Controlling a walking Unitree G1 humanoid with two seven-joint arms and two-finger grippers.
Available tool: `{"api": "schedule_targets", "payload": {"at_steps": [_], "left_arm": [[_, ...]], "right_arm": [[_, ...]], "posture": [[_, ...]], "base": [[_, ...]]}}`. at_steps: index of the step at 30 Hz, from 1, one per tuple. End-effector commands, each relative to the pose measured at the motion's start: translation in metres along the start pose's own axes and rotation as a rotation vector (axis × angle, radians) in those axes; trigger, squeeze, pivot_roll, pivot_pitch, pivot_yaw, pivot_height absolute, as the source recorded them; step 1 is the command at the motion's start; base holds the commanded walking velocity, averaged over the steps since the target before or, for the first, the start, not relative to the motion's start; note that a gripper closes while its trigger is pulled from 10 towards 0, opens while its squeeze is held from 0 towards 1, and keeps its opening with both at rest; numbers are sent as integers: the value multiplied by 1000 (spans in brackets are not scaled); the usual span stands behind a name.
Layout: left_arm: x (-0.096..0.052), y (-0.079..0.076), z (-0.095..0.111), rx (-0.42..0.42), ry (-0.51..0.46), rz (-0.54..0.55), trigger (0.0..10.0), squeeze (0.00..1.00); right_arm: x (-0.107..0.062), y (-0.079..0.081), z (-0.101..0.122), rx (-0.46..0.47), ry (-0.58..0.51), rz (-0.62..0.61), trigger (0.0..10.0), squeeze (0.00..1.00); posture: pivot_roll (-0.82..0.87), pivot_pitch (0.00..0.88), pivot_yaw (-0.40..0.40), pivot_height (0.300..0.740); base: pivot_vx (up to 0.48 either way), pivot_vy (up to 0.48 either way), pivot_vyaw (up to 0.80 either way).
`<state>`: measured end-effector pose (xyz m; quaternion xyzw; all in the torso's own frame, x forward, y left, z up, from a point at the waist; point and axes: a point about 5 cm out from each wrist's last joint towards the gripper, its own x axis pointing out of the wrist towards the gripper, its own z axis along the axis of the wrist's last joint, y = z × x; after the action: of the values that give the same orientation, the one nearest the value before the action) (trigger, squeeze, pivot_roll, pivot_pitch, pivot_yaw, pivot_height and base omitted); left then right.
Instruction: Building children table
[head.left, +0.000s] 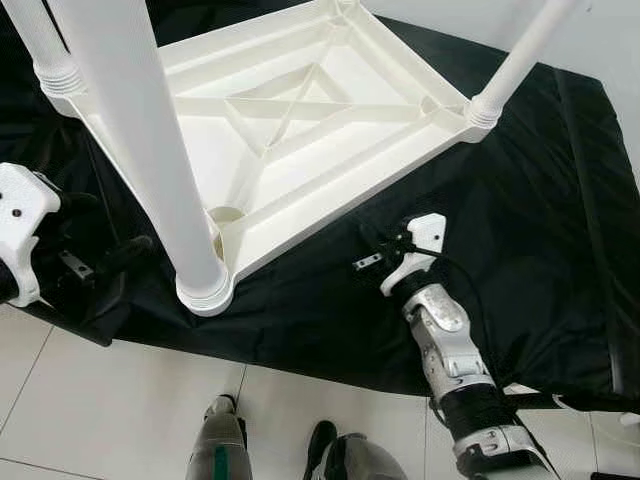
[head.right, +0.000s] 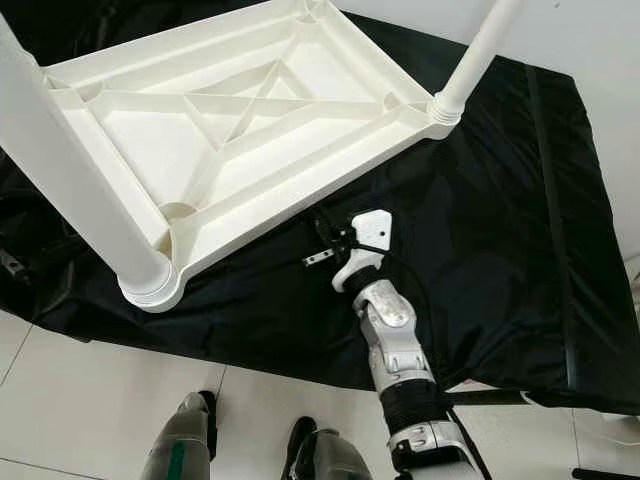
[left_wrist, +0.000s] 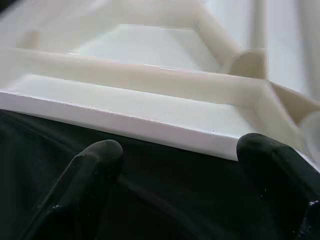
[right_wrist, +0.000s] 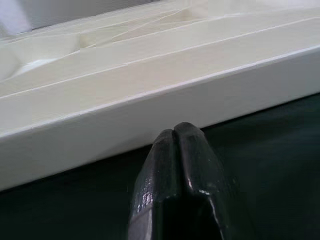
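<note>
At the bottom centre of the head views the robot's own feet (head.left: 225, 425) stand on a pale tiled floor (head.left: 100, 400). Just above them begins a black cloth (head.right: 500, 250) spread over a work table, wrinkled and glossy, running up to the upper right of the frame.

From the lower right the silver right arm reaches up to the middle, and the right claw (right_wrist: 181, 137) has its two black fingers pressed together, gripping nothing; the tips lie just before the side rim of the table top, over the cloth. At the left edge sits the left claw (left_wrist: 177, 150), white housing and dark fingers over the cloth; its fingers (left_wrist: 97, 160) stand wide apart with nothing between them, pointed at the near rim of the table top.

The children's table (head.left: 300, 110) lies upside down on the cloth, filling the upper left and centre. It is cream-white plastic, an oblong top with a raised rim, and its underside shows stiffening ribs: a rectangle inside the rim with a cross of diagonals in the middle. Each corner has a round socket. A thick white leg (head.left: 150, 150) stands in the nearest corner at lower left centre. Another leg (head.right: 470, 60) rises from the right corner, and a third (head.left: 45, 50) with a ribbed collar shows at the upper left
</note>
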<state>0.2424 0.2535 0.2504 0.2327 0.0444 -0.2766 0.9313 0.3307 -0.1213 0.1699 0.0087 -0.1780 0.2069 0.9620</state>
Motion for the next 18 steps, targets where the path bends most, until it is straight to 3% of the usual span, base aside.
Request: {"api": "schedule_targets", "payload": {"at_steps": [1, 12, 18], "left_arm": [[3, 1, 0, 9, -9, 150, 10000, 0], [28, -5, 3, -75, -104, 190, 10000, 0], [53, -13, -3, -172, -133, 226, 10000, 0]], "right_arm": [[-2, -6, 2, -7, 3, -28, 10000, 0], [-2, -20, 21, -38, -40, -147, 10000, 0], [-9, -32, 30, -64, -18, -271, 10000, 0]], "posture": [[323, 260, -108, 740], [287, 228, -109, 740], [235, 193, -95, 740]], "base": [[0, 0, 0], [0, 0, 0], [0, 0, 0]]}}
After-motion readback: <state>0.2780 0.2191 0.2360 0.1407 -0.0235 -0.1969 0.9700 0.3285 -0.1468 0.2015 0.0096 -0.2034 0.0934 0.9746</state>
